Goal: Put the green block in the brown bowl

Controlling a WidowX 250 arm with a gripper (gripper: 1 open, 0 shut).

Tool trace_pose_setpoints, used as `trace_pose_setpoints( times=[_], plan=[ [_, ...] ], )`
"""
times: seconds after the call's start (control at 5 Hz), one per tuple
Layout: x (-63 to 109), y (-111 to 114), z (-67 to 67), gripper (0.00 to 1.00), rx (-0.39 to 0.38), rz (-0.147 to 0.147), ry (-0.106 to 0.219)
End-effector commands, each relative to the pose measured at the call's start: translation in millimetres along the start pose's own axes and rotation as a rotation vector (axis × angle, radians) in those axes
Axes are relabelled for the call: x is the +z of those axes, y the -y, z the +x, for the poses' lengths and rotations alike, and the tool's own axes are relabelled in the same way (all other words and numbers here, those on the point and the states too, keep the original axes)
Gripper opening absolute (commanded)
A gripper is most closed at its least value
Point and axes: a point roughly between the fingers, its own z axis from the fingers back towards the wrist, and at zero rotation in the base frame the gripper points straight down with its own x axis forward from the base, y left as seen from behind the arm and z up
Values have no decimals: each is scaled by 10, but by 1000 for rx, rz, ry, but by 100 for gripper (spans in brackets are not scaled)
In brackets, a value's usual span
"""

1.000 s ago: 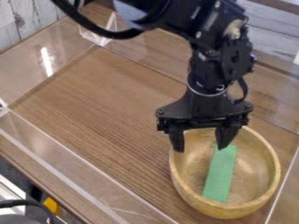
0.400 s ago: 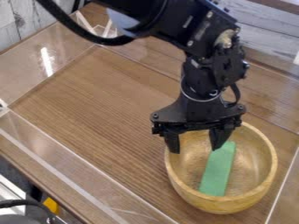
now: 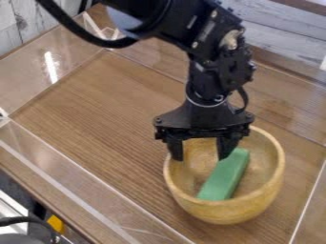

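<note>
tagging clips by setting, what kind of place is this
Probably a robot lab bench, not a home: a black arm with an open end effector works over a wood-grain tabletop walled by clear panels, with only a brown bowl holding a green block.

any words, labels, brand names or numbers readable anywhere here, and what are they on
None: no readable text, label, number or sign shows in this view.
green block: plain faces, no marking.
brown bowl: only wood grain, no print.
claw and black arm: no lettering or logo that can be made out.
wooden table: only grain and glare.
</note>
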Motion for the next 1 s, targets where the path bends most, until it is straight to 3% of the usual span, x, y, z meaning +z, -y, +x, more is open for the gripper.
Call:
trace_pose_setpoints(
  times=[0.0,0.2,0.4,0.8],
  plan=[
    [-55,-18,13,100,-33,-6,3],
    [-84,-45,14,0,-42,-2,1],
    [-103,-45,-3,0,-57,3,4],
    [-40,-52,-18,0,23,13,11]
  ],
)
